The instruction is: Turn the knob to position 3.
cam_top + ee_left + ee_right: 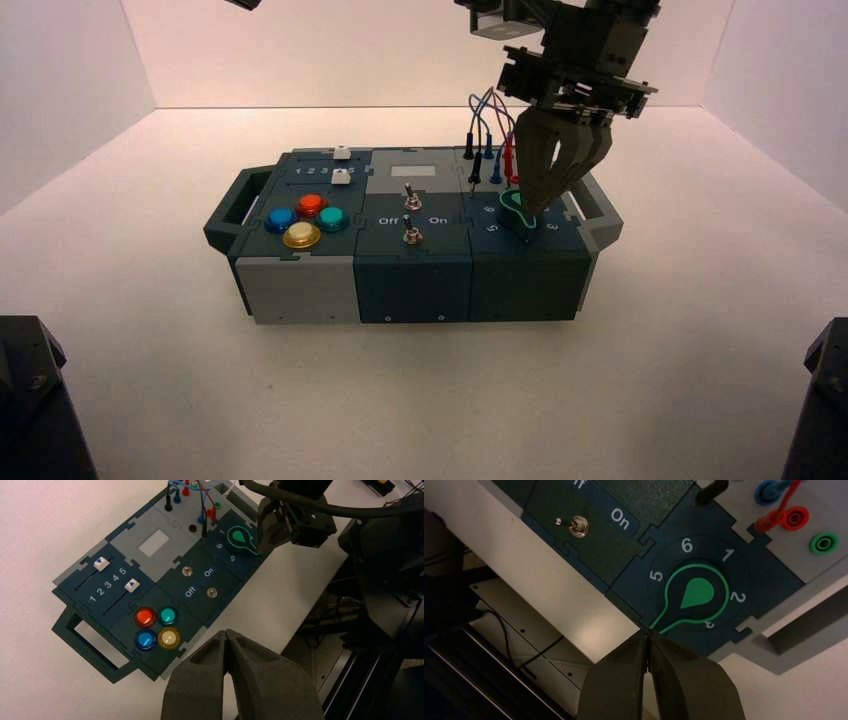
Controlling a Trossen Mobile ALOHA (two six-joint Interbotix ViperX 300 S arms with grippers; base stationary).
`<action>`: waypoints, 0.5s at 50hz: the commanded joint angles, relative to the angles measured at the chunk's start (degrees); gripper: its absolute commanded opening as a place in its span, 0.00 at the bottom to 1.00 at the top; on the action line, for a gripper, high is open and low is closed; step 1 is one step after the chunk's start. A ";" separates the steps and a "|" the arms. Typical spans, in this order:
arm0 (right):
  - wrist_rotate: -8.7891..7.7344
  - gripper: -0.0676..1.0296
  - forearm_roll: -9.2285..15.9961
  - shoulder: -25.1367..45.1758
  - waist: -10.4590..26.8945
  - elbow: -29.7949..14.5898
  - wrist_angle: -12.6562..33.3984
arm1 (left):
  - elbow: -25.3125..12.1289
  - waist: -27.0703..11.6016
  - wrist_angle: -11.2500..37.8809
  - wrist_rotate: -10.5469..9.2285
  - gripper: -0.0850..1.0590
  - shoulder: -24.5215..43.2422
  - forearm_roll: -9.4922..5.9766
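Two grippers are in my feeds. My left gripper (227,635) hangs off the box's front edge near the four round coloured push buttons (156,628), its dark fingers pressed together on nothing. Further right on the dark teal box (410,275) sit two small metal toggle switches (409,214). At the box's right end lies the green teardrop-shaped pointer knob (694,596) on its black base, ringed by white digits; the small white numeral "3" (709,624) is half covered by its green outline. My right gripper (647,639) stands over it, fingers pressed together, tips touching the knob's pointed tip.
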 commanded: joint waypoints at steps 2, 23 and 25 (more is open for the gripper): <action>-0.18 0.04 0.26 0.53 1.23 -2.02 -0.35 | -1.05 -0.26 -0.44 0.00 0.05 0.09 -0.09; -0.09 0.04 -0.70 3.78 2.46 -3.08 -1.49 | -0.88 -0.26 -0.35 0.09 0.05 0.00 -0.18; -0.09 0.04 -1.05 3.78 2.55 -2.99 -1.49 | -0.88 -0.35 -0.35 0.00 0.05 0.00 -0.18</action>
